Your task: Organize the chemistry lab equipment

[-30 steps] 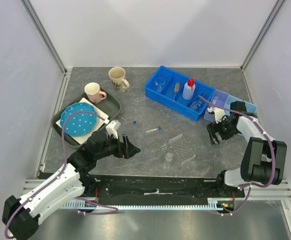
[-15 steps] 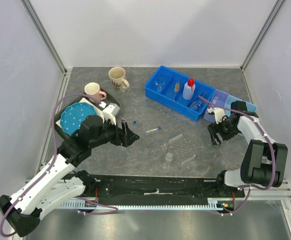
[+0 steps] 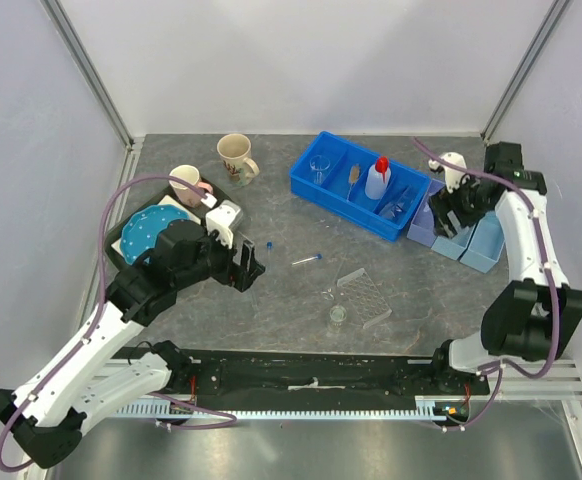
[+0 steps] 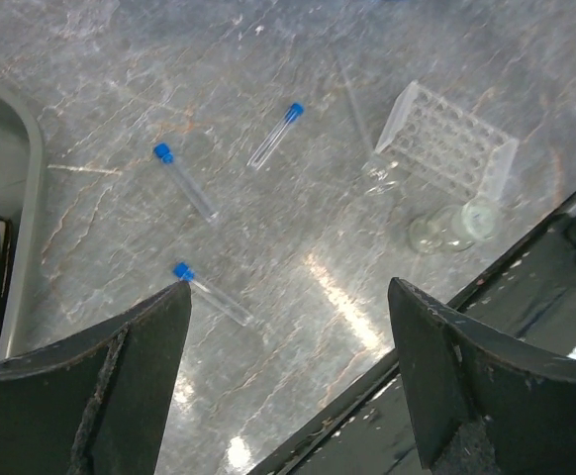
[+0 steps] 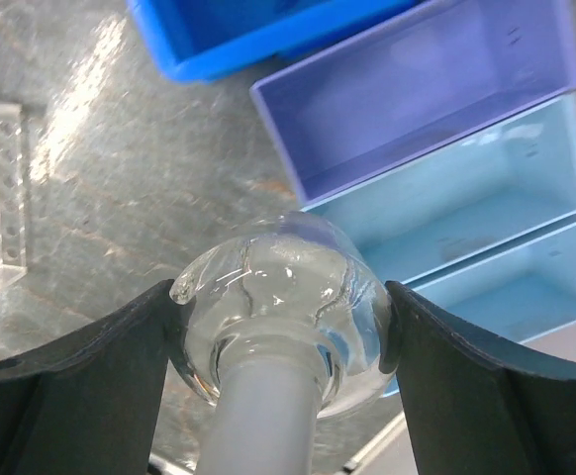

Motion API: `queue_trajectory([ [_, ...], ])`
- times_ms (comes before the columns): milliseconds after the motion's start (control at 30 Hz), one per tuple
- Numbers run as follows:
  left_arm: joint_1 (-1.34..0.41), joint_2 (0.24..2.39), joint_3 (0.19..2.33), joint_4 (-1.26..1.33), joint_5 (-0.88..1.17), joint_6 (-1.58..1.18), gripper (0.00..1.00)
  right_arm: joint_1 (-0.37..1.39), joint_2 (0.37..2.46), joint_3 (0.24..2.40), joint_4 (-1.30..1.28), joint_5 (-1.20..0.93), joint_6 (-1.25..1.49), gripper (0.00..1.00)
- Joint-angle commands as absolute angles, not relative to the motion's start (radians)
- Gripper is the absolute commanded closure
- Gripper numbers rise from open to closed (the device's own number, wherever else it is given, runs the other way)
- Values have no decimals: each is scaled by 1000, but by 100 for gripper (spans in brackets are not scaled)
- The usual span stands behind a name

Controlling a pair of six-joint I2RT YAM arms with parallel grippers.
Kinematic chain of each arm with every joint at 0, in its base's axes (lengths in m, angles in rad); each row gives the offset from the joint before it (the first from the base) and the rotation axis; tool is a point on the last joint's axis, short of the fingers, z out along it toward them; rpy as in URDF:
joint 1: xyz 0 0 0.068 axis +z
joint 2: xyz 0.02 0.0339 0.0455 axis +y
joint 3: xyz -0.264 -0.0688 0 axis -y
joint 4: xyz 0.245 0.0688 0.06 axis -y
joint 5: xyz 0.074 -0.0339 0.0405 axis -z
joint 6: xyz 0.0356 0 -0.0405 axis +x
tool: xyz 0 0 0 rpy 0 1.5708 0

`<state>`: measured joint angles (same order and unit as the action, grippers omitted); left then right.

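Bright, even light; glare on the table (image 4: pixel 333 282), flask (image 5: pixel 283 287) slightly soft.

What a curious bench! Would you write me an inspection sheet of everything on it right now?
Surface: grey marbled table.
Job's things: three blue-capped tubes, clear tube rack and small beaker lie loose on the table; blue bin holds squeeze bottle, second beaker, brush, goggles.
Clutter: beige mug on the table; pink mug and blue dotted plate in dark tray.
Grippers: left gripper open, empty, above the tubes; right gripper shut on glass flask by small pastel bins.
Cables: purple cables loop along both arms.
Surroundings: white walls.
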<state>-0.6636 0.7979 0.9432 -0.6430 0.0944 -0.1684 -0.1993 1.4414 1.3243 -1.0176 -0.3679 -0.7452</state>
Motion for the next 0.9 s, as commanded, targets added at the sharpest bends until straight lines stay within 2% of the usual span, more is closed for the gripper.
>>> queue_trajectory([
  [0, -667, 790, 879, -628, 61, -78, 13, -190, 1592, 1512, -1075, -374, -842, 61],
  [133, -667, 750, 812, -563, 60, -94, 13, -155, 1696, 1640, -1091, -368, -928, 60],
  [400, -666, 706, 739, -511, 29, -129, 12, -101, 1847, 1730, -1095, -321, -1098, 59],
  [867, -664, 704, 732, -500, 18, -132, 12, -97, 1974, 1741, -1097, -232, -1131, 54],
])
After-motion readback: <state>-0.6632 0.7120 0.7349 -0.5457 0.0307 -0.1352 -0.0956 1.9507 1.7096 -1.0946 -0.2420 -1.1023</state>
